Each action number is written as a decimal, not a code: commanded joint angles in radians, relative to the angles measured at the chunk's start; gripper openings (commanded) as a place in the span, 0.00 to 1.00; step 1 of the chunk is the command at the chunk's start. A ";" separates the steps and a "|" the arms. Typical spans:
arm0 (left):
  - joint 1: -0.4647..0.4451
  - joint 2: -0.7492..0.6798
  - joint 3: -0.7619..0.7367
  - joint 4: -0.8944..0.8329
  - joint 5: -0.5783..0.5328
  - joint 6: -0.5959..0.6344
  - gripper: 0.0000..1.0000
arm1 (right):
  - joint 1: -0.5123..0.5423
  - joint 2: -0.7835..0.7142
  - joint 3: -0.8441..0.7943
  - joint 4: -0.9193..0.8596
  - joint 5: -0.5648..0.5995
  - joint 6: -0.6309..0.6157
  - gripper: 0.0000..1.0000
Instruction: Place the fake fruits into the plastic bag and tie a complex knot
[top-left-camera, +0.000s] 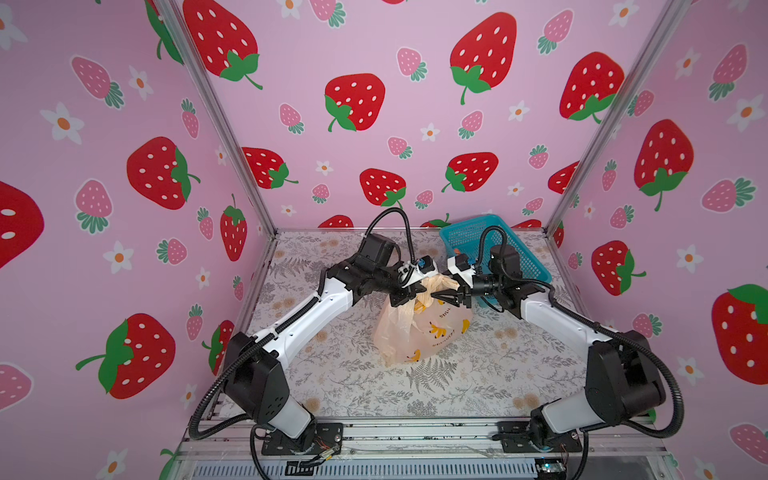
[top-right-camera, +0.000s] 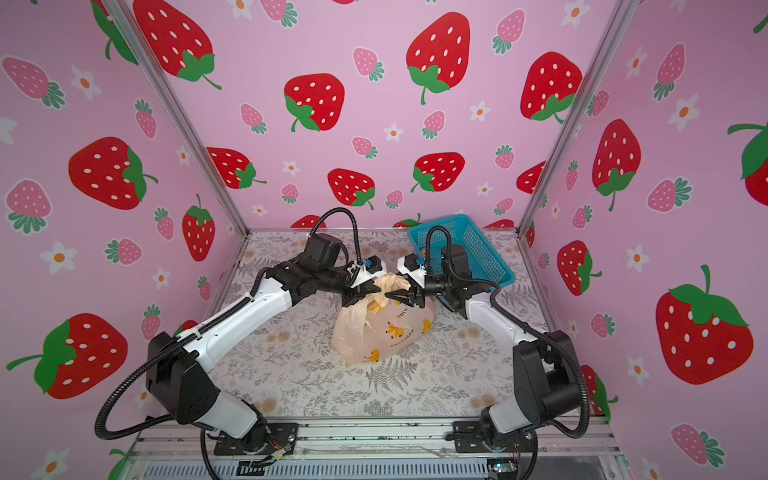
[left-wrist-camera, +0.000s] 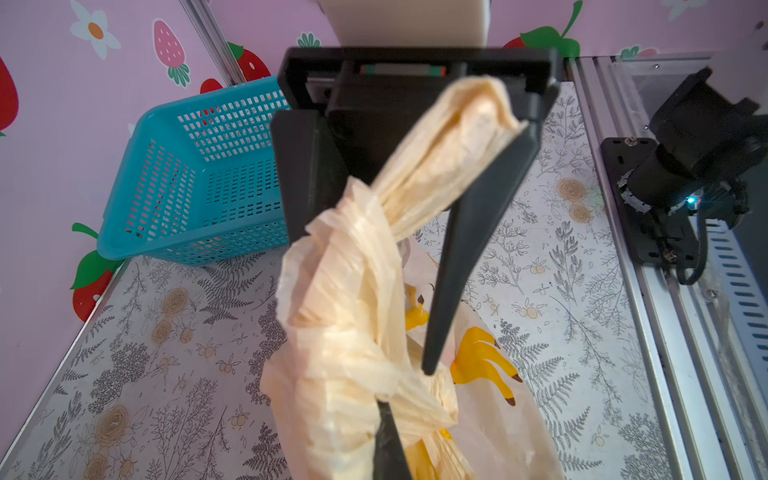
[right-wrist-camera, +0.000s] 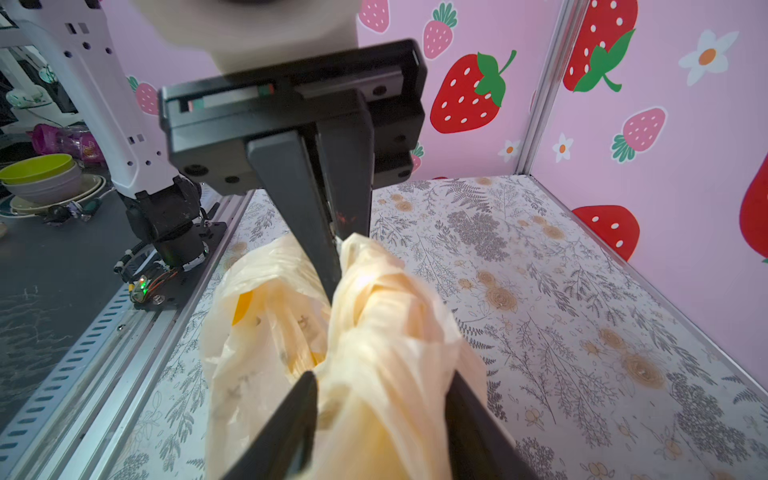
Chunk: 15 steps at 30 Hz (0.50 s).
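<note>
And here we have the plastic bag (top-left-camera: 424, 332) sitting mid-table on the floral table (top-left-camera: 353, 395), near the blue basket (top-left-camera: 494, 245) at the back right. Its body is slumped and its top is gathered into twisted strands. We see both arms meeting right over that gathered neck. The left gripper (right-wrist-camera: 332, 266) is clamped tight, jaws together, pinching a fold of the bag's plastic at the tips. The right gripper (top-left-camera: 434, 296) faces it from the opposite side, almost tip to tip. Its jaws stand partway apart with a rolled handle strand running between them. That strand lies against one finger (left-wrist-camera: 478, 249), and we spot a gap to the other. Yellow banana prints show on the bag's near side.
</note>
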 joint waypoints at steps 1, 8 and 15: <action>-0.002 0.011 0.050 -0.013 0.021 0.036 0.00 | 0.006 0.015 0.040 0.005 -0.035 -0.024 0.36; -0.002 0.010 0.053 -0.015 -0.004 0.033 0.00 | 0.006 0.019 0.039 -0.003 -0.031 -0.013 0.15; -0.005 -0.002 0.037 0.026 -0.034 -0.030 0.12 | 0.008 -0.010 0.010 0.015 0.023 0.011 0.00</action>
